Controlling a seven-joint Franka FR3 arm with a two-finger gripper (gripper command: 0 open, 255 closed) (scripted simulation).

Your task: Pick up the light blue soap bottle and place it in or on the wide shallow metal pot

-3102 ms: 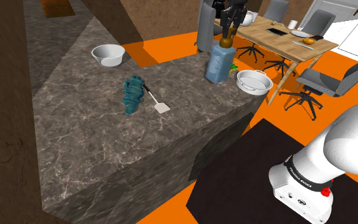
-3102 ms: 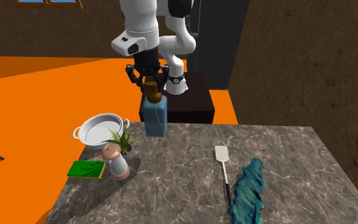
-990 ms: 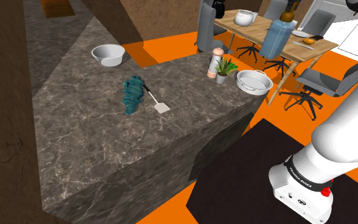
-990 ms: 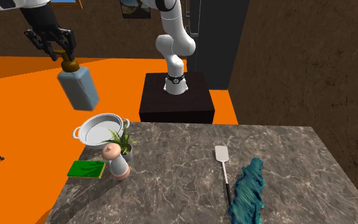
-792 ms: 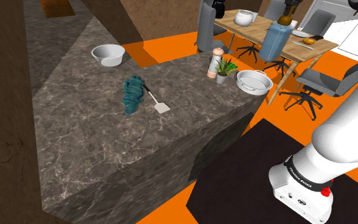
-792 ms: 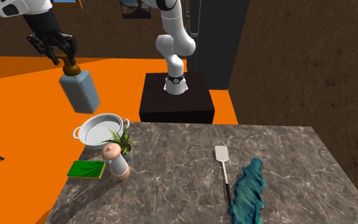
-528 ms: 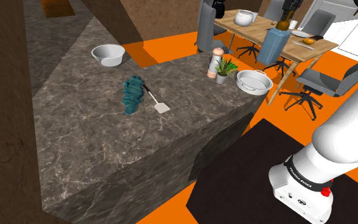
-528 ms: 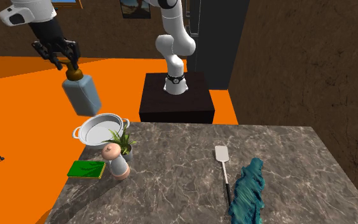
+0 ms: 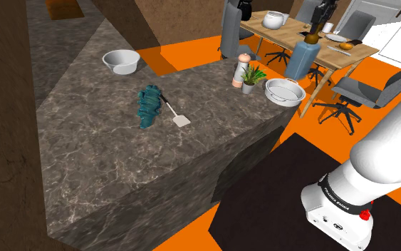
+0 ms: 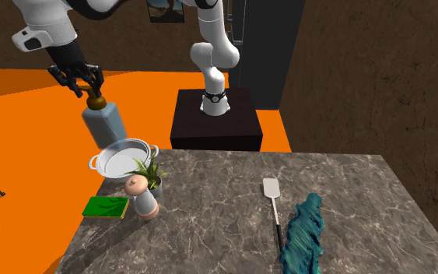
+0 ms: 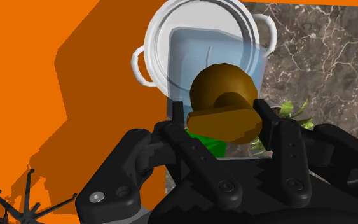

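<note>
- The claw (image 10: 85, 84) is clamped on the brown pump top (image 11: 225, 107) of the soap bottle (image 10: 103, 124), one black finger on each side of it.
- The pale blue bottle hangs in the air from the claw, tilted, with its base towards the pot (image 10: 123, 159).
- From the wrist camera, the bottle's body (image 11: 199, 54) lies inside the ring of the pot's rim (image 11: 153, 30), so the bottle is right above the pot.
- Whether the base already touches the pot cannot be told; in the second exterior view it comes down to the pot's far rim.
- The pot is wide, shallow and pale, with two side handles, and sits at the corner of the dark marble counter (image 10: 225, 233).
- Just beside the pot stand a small potted plant (image 10: 150, 172) and a shaker (image 10: 141, 195) with a rounded pinkish top.
- A flat green pad (image 10: 106, 207) lies near the shaker at the counter's edge.
- Further along the counter a spatula (image 10: 271, 204) lies beside a crumpled teal cloth (image 10: 303, 233).
- In the shoulder view a white bowl (image 9: 121, 61) stands well apart from the rest, at the counter's far side.
- The white arm rises from its black stand (image 10: 215, 123) on the orange floor (image 10: 22, 117).
</note>
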